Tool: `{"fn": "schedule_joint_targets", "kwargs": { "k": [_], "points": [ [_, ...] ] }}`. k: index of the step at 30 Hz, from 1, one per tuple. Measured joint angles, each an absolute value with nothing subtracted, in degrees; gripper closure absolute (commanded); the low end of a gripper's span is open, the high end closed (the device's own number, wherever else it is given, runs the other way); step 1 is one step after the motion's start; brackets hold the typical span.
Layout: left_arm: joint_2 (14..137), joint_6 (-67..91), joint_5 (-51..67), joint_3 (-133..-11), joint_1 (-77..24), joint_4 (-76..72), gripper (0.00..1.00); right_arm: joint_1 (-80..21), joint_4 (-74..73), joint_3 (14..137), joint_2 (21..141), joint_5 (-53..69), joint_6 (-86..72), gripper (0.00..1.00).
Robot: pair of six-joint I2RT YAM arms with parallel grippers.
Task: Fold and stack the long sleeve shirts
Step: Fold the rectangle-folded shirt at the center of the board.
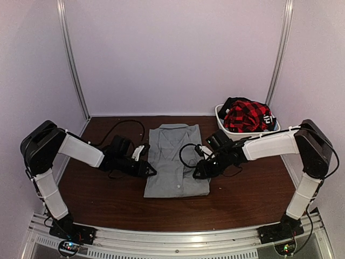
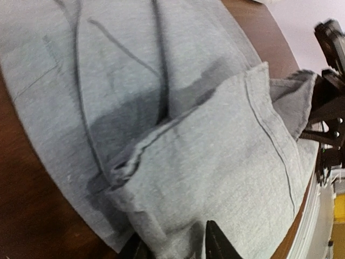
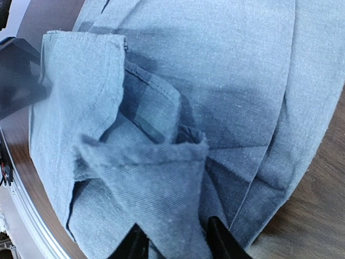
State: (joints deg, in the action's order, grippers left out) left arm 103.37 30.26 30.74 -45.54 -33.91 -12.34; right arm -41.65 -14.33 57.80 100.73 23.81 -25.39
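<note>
Jaws of left gripper [image 1: 149, 170] and right gripper [image 1: 199, 172] both closing on the light-grey shirt [image 1: 175, 162] — one at each side edge.

Spread flat in the middle of the surface [image 1: 108, 199], collar toward the far edge, hem toward the near edge; left side pulled up into a thick fold between the left fingers [image 2: 215, 243], right side bunched into a raised peak between the right fingers [image 3: 221, 243]. Tucked into the far right corner — a white basket [image 1: 221, 121] holding a red-and-black plaid garment [image 1: 245, 116], a black garment [image 1: 230, 102] beside it.
</note>
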Motion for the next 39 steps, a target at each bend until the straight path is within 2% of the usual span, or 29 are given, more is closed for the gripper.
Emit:
{"fn": "schedule_joint_targets", "kwargs": {
  "k": [3, 5, 6, 19, 22, 26, 30, 39],
  "points": [
    [103.4, 30.2, 31.1, -45.6, -34.2, -13.2, 0.99, -41.8, -13.9, 58.0, 100.7, 24.3, -25.0, 0.86],
    [103.4, 30.4, 31.5, -45.8, -34.2, -13.8, 1.00, -41.8, -13.9, 58.2, 100.8, 24.4, -25.0, 0.97],
    [103.4, 30.2, 31.7, -45.8, -34.2, -14.2, 1.00, -41.8, -13.9, 58.5, 100.8, 24.4, -24.6, 1.00],
    [92.9, 31.4, 27.0, -44.6, -34.2, -15.4, 1.00, -41.7, -18.7, 68.7, 100.7, 21.4, -21.0, 1.00],
    [94.4, 31.4, 25.8, -44.6, -34.2, -15.4, 1.00, -41.2, -18.9, 69.4, 101.4, 20.8, -20.7, 0.93],
    [98.1, 31.8, 24.2, -44.6, -34.2, -15.0, 1.00, -40.1, -18.8, 69.9, 105.7, 19.9, -20.4, 0.78],
    [101.1, 32.2, 22.9, -44.4, -34.2, -14.5, 0.86, -39.5, -19.1, 69.9, 110.7, 18.7, -19.6, 0.63],
    [102.3, 31.9, 19.7, -44.4, -34.2, -12.3, 0.55, -39.4, -18.9, 69.9, 111.4, 12.0, -19.4, 0.42]
  ]
}}
